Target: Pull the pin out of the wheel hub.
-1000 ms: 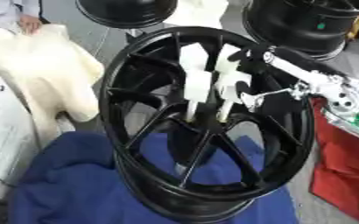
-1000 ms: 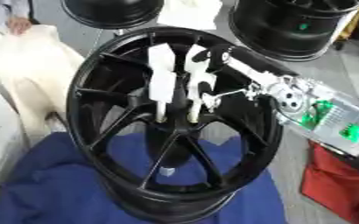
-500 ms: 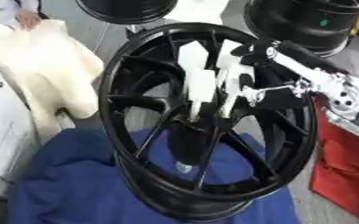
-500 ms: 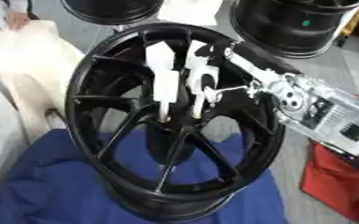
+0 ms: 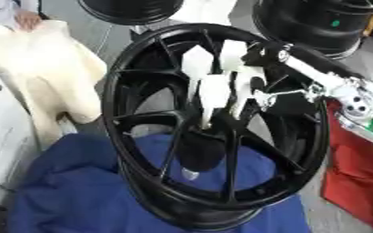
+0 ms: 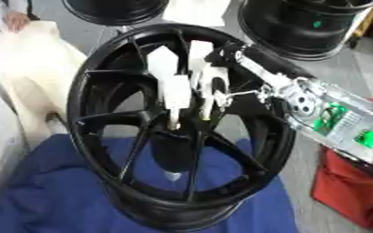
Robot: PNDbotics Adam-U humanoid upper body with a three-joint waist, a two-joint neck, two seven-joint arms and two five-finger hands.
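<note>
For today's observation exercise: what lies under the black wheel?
A blue cloth lies under the black wheel, showing through the spokes. The right robot hand reaches over the hub, covering part of it. The floor beneath the cloth is hidden.

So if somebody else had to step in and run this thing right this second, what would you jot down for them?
Right hand: reaching in from the right, black fingers at the white pins in the centre of the black wheel; whether they grip anything cannot be made out.
Left hand: not in view.
The wheel stands tilted on a blue cloth.
The white pins stand up out of the hub.
Done: hand is at the hub.
Left: get hold of the pin and pull it out.
</note>
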